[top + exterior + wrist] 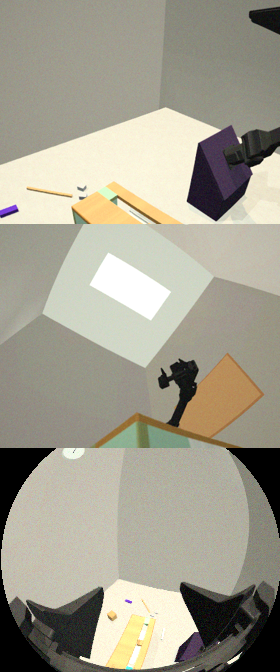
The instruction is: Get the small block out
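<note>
The small orange block [140, 642] looks light and rigid, best pinched mid-height across opposite sides by the wide-spread gripper [265, 19] [171, 366] [143, 590].

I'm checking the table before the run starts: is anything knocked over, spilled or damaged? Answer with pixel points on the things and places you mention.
Nothing stands out: the box [100, 207] [125, 640] looks intact, and the purple bar [9, 210] [128, 601] and thin stick [49, 192] [146, 606] lie flat.
</note>
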Motion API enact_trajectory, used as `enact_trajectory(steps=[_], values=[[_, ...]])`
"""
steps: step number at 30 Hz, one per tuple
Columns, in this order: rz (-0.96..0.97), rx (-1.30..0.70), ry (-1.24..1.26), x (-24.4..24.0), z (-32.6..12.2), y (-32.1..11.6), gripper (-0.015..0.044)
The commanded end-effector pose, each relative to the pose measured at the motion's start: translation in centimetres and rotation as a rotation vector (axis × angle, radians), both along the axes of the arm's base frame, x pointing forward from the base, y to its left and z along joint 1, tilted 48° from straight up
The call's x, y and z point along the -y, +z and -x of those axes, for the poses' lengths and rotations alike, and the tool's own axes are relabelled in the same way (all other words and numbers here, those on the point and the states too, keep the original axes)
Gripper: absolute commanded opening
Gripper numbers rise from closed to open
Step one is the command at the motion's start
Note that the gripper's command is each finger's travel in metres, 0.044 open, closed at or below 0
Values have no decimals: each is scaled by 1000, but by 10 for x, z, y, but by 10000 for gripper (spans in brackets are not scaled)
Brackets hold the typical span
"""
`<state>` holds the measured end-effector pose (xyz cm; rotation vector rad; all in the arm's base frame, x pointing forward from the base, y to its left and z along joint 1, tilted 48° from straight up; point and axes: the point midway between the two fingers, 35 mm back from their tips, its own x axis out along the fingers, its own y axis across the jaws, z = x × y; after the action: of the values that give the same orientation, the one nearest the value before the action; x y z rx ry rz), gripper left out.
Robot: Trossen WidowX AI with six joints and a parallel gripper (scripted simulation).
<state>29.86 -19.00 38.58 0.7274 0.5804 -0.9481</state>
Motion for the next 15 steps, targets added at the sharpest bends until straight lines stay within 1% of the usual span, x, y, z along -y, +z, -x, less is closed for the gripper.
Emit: enact_trajectory(steps=[1, 3, 9, 15], values=[[2, -11, 16, -1, -1, -2, 400], [22, -95, 148, -8, -12, -19, 400], [115, -404, 784, -48, -45, -101, 400], [187, -527, 1249, -81, -54, -156, 400]])
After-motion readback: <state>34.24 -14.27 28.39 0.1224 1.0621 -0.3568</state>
